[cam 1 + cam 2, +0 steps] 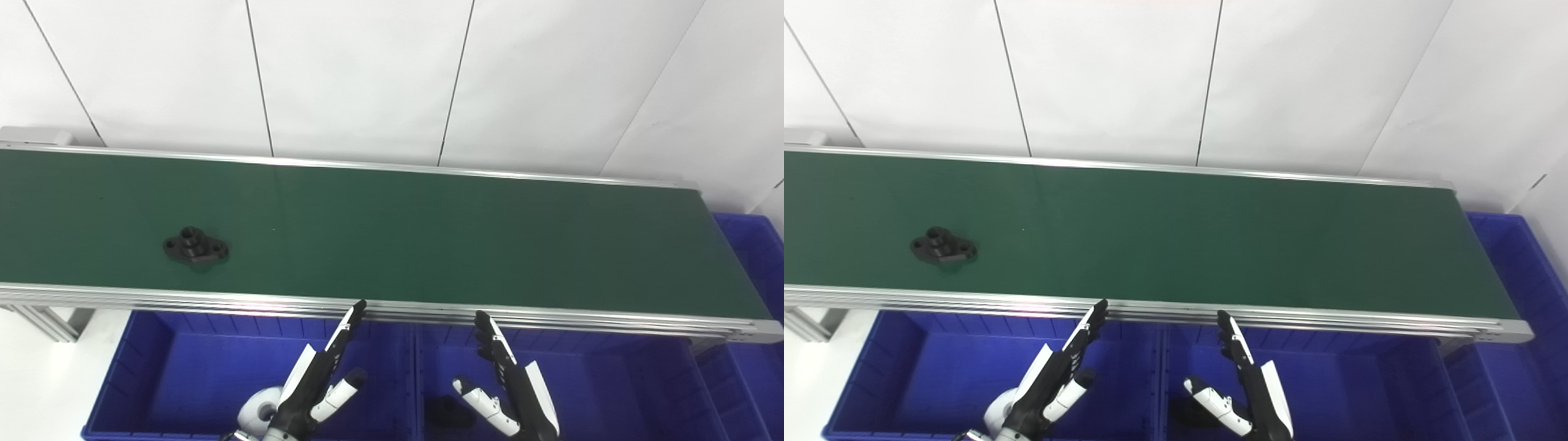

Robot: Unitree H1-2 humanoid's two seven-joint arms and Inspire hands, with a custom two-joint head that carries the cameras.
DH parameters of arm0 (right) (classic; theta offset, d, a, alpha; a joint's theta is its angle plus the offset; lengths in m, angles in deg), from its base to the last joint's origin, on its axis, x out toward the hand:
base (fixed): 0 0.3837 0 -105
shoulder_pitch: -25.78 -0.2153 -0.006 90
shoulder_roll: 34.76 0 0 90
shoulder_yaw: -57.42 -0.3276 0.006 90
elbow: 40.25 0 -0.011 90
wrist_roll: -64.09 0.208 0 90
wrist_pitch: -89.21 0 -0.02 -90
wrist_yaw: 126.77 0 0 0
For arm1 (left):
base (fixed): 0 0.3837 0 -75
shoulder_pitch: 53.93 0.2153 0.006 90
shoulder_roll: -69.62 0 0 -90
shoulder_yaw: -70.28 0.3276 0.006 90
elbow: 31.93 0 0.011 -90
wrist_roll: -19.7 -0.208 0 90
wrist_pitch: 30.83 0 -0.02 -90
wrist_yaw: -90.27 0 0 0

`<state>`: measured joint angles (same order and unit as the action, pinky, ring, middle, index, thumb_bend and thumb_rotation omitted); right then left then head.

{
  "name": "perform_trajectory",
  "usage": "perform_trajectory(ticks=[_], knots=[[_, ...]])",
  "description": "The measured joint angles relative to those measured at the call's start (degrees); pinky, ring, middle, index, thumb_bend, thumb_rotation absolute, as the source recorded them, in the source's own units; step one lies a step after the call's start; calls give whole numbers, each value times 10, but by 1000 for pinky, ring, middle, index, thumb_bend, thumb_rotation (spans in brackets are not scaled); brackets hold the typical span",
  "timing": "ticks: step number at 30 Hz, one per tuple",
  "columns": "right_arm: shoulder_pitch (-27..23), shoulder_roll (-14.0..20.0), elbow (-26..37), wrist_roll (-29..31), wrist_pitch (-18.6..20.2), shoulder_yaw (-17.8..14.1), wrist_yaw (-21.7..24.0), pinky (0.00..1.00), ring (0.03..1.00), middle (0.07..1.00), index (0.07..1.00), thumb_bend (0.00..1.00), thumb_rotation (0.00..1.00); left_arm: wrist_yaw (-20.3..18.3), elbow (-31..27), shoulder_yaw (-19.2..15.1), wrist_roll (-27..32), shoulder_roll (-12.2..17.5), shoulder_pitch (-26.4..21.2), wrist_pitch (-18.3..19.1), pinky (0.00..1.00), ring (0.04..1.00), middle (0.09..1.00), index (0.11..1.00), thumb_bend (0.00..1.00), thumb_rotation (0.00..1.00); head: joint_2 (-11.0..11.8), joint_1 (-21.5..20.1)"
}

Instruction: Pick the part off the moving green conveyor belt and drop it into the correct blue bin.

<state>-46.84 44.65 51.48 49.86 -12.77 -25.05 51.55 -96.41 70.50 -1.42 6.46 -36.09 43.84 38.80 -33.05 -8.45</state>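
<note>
A: Status: pick not yet made. The black flanged part (pixel 195 246) lies flat on the green conveyor belt (pixel 429 239), toward its left end and near the front rail, well apart from both hands.

B: Hands?

A: Left hand (pixel 321 380) and right hand (pixel 511 386) both hang below the belt's front rail, fingers extended and spread, holding nothing. Left hand is over the left blue bin (pixel 141 373), right hand over the middle blue bin (pixel 618 380).

B: Bin contents?

A: Middle bin: one dark object (pixel 450 411) on the floor at its left side, partly hidden by the right hand; likely a sorted part, shape not clear. Left bin: one white ring-shaped part on the floor, partly hidden by the left hand. A third blue bin (pixel 756 257) sits past the belt's right end; interior mostly out of frame.

B: Remaining?

A: Everything: reach, grasp, carry, drop. Correct bin cannot be judged here.
</note>
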Motion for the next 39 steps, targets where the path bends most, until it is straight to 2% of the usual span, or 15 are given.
perform_trajectory(ticks=[1,3,5,6,10,18,23,29,35,39], knots=[[0,1,-3,0,-2,0,0,886,941,960,976,814,784,0,3,0,-1,0,0,0,989,1000,1000,1000,703,945,8,14],[1,5,-18,2,-11,0,0,905,948,966,981,810,786,1,5,1,-1,-1,1,-1,969,1000,1000,1000,706,897,42,57],[4,13,-32,9,-25,-1,0,916,953,969,984,808,778,5,11,2,-1,-4,2,-4,960,1000,1000,1000,711,884,45,60],[5,17,-39,17,-35,-2,1,925,959,975,988,807,773,9,17,2,-6,-6,2,-11,952,1000,1000,1000,719,876,58,73],[7,26,-60,40,-45,-7,7,943,977,984,994,795,755,15,33,5,-12,-8,3,-20,928,988,1000,1000,741,831,77,95],[6,27,-79,57,-75,-8,11,956,976,982,993,774,729,28,44,6,-14,-11,3,-36,903,976,999,989,739,776,86,97],[5,27,-89,57,-98,-9,11,955,974,978,993,768,724,34,45,8,-14,-11,3,-37,896,972,996,987,742,765,102,103],[3,27,-97,58,-101,-11,11,956,982,984,995,760,720,37,47,11,-17,-11,2,-37,890,969,996,983,752,753,105,99],[-2,27,-106,57,-111,-17,6,886,930,947,968,781,699,40,60,15,-18,-12,-1,-38,889,967,996,984,748,751,106,89],[-3,21,-109,47,-113,-24,-23,847,886,906,941,779,666,42,62,17,-18,-12,-2,-38,891,968,996,984,728,752,99,74]])
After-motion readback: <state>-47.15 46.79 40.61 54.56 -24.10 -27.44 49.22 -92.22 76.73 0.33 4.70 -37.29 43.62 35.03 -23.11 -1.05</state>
